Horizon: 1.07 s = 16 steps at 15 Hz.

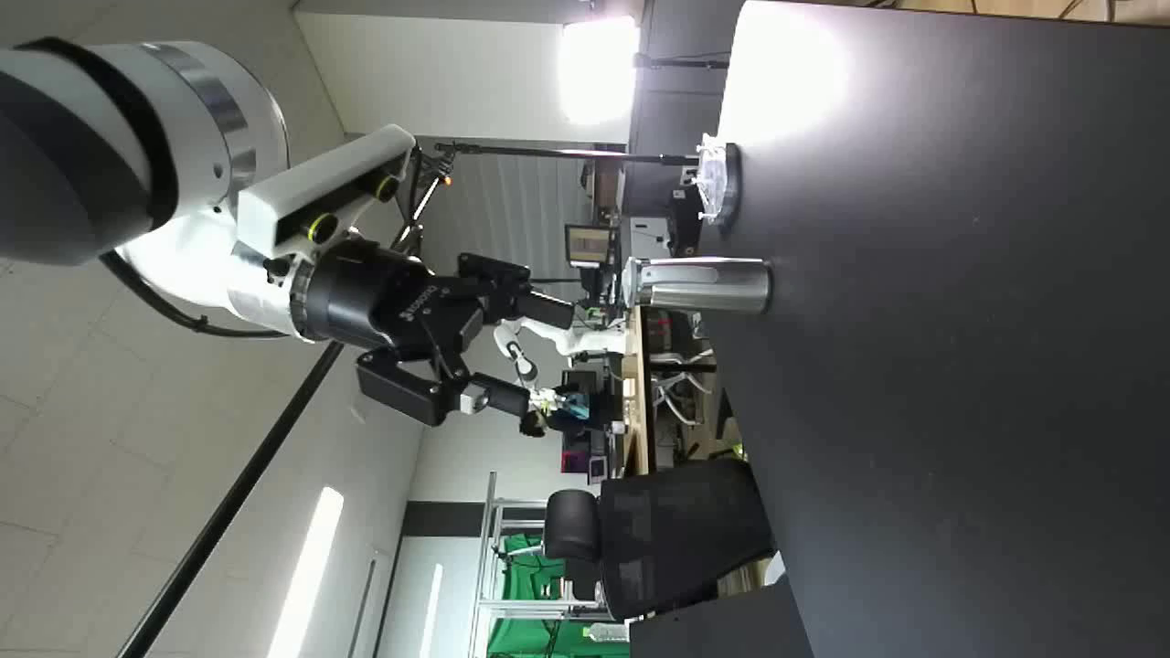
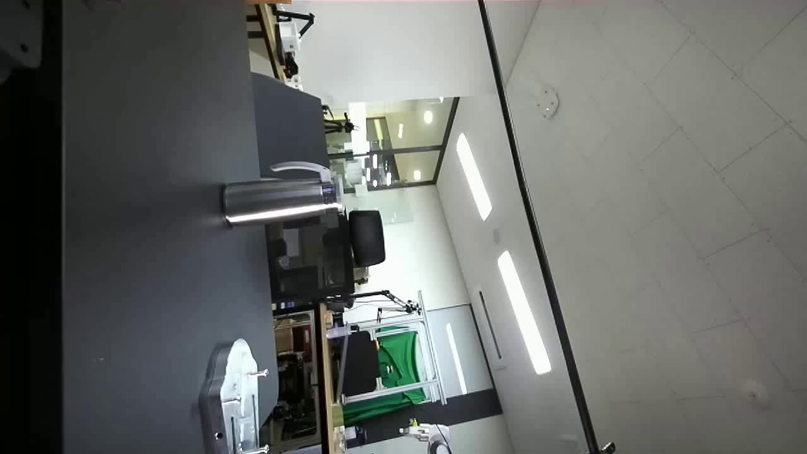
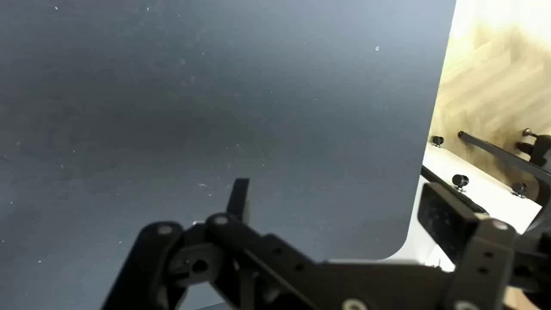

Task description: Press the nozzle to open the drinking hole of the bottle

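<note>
The bottle (image 1: 708, 285) stands upright on the table (image 1: 960, 366) near its far edge; end effector (image 1: 550, 358) spread wide, holding nothing, apart from the bottle; nozzle press judged outstanding, though the drinking hole's condition cannot be made out

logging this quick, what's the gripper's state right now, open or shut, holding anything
Gripper: open, holding nothing.
</note>
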Each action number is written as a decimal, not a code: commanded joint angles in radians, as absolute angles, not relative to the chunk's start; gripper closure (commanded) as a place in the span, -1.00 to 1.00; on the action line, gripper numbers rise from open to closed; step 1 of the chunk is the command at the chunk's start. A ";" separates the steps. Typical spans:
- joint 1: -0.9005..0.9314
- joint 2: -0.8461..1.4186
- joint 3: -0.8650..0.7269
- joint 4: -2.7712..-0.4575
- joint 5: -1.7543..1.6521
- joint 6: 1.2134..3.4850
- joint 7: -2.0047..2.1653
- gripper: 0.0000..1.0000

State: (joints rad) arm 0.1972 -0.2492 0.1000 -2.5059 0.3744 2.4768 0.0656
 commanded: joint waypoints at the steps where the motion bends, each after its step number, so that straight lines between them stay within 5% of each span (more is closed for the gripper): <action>1: 0.191 -0.249 0.105 -2.504 0.375 2.474 0.066 -1.00; 16: 0.121 -0.176 0.047 -2.436 0.334 2.459 0.018 -1.00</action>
